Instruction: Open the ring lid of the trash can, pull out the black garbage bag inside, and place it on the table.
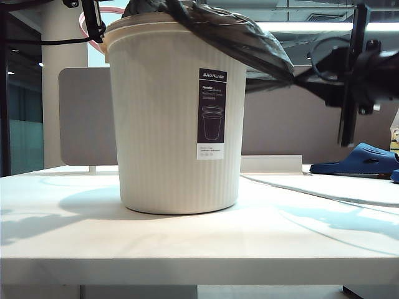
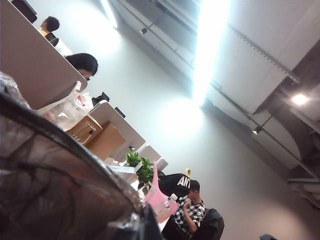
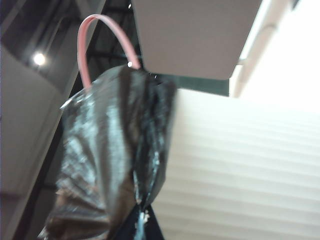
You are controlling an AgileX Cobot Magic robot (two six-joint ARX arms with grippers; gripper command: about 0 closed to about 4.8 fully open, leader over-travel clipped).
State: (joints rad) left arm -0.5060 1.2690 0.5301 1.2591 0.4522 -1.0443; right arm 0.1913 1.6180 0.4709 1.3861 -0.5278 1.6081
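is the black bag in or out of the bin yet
Partly out: glossy black garbage bag drapes over the ribbed cream trash can rim, stretched toward the right tool.

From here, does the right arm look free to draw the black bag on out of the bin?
Probably yes: the right tool is shut on the black bag, which drapes over the ring lid on the rim.

Matte black right arm (image 1: 365, 75) with black cabling.

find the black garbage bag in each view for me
Exterior view: glossy black plastic garbage bag drapes over the cream ribbed bucket's rim, stretched rightward.
Left wrist view: dark wrinkled mass filling the lower-left corner.
Right wrist view: bag hangs centre-left beside the bucket.
Shared landmark: the bucket, exterior and right wrist only.
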